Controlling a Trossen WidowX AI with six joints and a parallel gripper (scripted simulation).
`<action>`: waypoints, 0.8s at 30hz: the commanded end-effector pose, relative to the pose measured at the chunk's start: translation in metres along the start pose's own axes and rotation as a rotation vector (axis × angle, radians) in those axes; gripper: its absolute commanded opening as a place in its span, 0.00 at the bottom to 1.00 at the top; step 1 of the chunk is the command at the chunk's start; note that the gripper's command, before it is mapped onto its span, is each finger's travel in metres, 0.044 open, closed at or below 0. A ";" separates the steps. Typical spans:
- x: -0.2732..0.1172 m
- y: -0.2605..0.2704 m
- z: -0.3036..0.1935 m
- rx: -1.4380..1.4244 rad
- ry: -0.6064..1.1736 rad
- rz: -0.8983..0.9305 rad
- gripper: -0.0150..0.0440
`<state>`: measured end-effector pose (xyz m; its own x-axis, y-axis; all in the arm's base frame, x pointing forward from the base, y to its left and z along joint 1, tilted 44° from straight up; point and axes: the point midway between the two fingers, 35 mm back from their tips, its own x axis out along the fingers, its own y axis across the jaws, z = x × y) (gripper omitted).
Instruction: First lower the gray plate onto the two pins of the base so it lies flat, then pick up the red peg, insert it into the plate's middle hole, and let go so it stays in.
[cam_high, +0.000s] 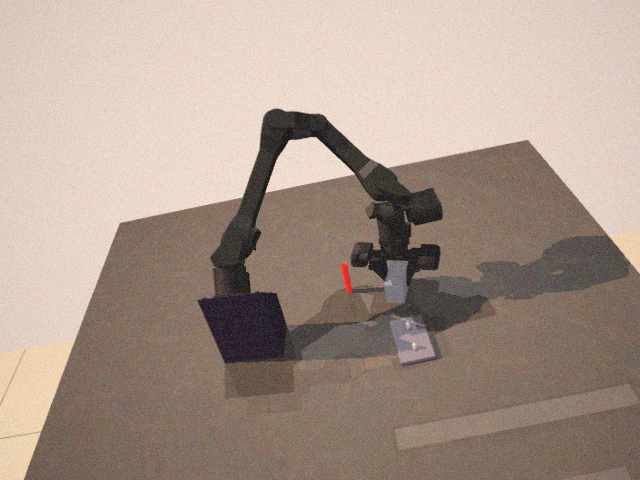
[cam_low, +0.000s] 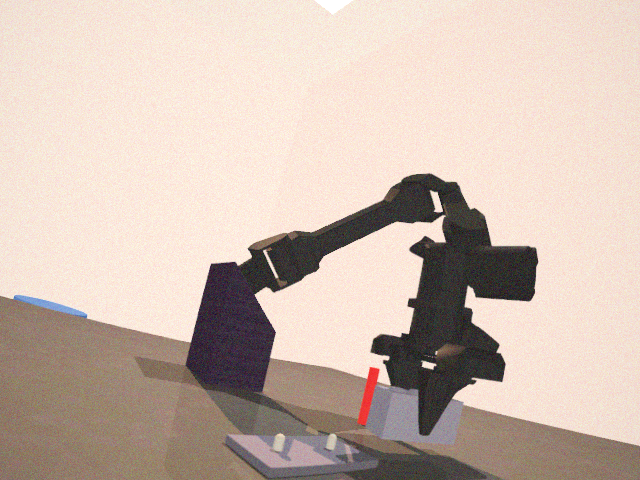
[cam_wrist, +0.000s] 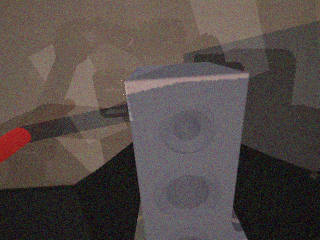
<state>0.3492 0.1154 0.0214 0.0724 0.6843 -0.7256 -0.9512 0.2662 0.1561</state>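
My gripper (cam_high: 396, 284) (cam_low: 412, 419) (cam_wrist: 176, 141) is shut on the gray plate (cam_high: 397, 268) (cam_low: 395, 415) (cam_wrist: 150, 165), a thick block with its holes facing up, and holds it slightly above the table. In the wrist view two holes show, with part of a third at the lower edge. The base (cam_high: 422, 353) (cam_low: 305, 460) lies flat beside and below the plate, toward the top camera. Its two pale pins (cam_high: 407, 325) (cam_high: 414, 346) (cam_low: 279, 442) (cam_low: 331, 441) stand up, uncovered. The red peg (cam_high: 346, 279) (cam_low: 368, 396) (cam_wrist: 12, 142) stands upright, apart from the gripper.
The dark block (cam_high: 253, 328) (cam_low: 230, 330) under the arm's shoulder stands left of the base. A pale strip (cam_high: 516, 417) lies on the table (cam_high: 170, 439) toward the front right. The arm's shadow falls across the base and the table around it.
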 end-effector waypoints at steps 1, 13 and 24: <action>-0.014 -0.005 0.003 -0.011 -0.002 -0.013 0.25; -0.051 -0.004 0.005 -0.011 0.001 -0.013 0.25; -0.085 0.000 0.006 -0.011 0.001 -0.013 0.25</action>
<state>0.3441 0.0670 0.0776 0.0745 0.6789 -0.7304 -0.9514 0.2679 0.1520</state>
